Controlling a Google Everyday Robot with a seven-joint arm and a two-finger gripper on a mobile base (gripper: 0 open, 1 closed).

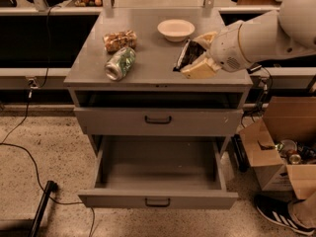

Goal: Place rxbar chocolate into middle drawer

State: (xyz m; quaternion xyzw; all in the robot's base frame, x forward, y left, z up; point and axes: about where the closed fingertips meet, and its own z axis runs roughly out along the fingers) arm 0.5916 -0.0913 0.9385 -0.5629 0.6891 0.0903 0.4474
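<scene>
Pincer clasping rxbar chocolate over right front edge of cabinet top, middle drawer pulled open below

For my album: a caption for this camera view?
Tool grips bar over the cabinet, right side; drawer open below.

lab, floor cables, grey cabinet, jaws above it

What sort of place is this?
Probably a lab or workshop: a grey metal cabinet, a loose cable, a cardboard box. The gripper holds the rxbar chocolate over the cabinet's right side.
</scene>
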